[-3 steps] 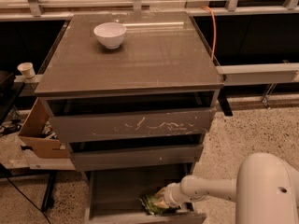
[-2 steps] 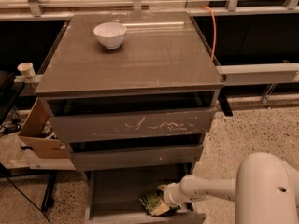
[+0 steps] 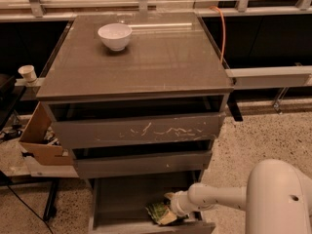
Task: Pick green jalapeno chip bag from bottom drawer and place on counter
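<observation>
Item: green jalapeno chip bag (image 3: 157,211), crumpled foil, lying near-right in the open bottom drawer (image 3: 119,199). Likely light, soft, slippery and crushable; best taken by a crumpled edge. Gripper (image 3: 171,209) sits at its right edge; it is partly spread, not pinching. Destination: counter (image 3: 146,62).

In the bottom drawer (image 3: 122,199), the pincer (image 3: 169,212) seemingly meets the chip bag (image 3: 158,211) from the right.
</observation>
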`<state>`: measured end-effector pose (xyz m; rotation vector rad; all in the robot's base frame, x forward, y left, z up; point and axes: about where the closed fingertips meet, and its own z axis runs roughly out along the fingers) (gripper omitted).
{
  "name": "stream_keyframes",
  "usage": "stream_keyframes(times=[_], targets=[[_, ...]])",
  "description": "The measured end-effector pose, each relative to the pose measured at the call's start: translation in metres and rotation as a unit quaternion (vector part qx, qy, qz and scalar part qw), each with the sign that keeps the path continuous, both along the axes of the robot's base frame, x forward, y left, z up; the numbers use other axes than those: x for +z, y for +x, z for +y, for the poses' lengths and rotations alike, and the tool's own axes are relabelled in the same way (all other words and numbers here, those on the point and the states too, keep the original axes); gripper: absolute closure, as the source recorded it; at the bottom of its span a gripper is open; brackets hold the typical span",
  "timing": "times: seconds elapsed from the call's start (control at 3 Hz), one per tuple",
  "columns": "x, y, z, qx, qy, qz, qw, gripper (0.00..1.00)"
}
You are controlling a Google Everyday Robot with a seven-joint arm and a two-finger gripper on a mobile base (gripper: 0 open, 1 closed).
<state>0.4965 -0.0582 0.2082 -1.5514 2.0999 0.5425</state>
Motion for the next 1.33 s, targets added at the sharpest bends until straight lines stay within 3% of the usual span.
stream_keyframes(times=[0.67, 1.33], targets=[[0.000, 0.000, 0.000, 0.000, 0.000, 0.000, 1.0000, 0.41], [-0.015, 0.009, 0.002, 0.000, 0.003, -0.015, 0.9999, 0.39]])
